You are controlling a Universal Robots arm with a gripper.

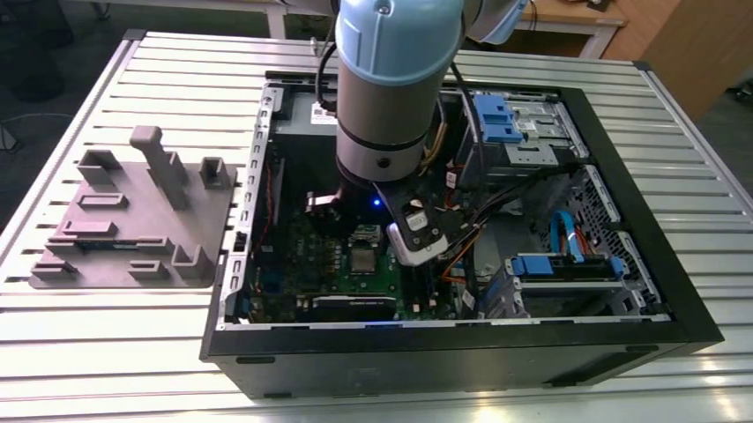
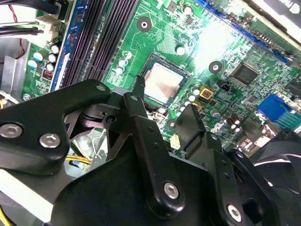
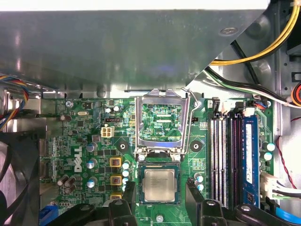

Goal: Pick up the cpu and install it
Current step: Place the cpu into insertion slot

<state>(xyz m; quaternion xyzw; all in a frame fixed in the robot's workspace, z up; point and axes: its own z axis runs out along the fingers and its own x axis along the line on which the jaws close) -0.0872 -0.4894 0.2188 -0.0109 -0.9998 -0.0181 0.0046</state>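
The two black fingers (image 3: 128,192) stand apart, one on each side of the socket (image 3: 159,165), gripping nothing; whether they touch its frame I cannot tell. Between them lies the cpu (image 3: 159,185), a small flat square with a silvery-grey metal top, seated level in the socket on the green motherboard (image 3: 89,136). The socket's metal load plate (image 3: 162,121) stands hinged open just beside it, and the long black memory slots (image 3: 221,155) run nearby. In the exterior view the arm (image 1: 389,79) drops almost vertically into the open computer case (image 1: 471,366), which lies on the slatted bench (image 1: 118,352).
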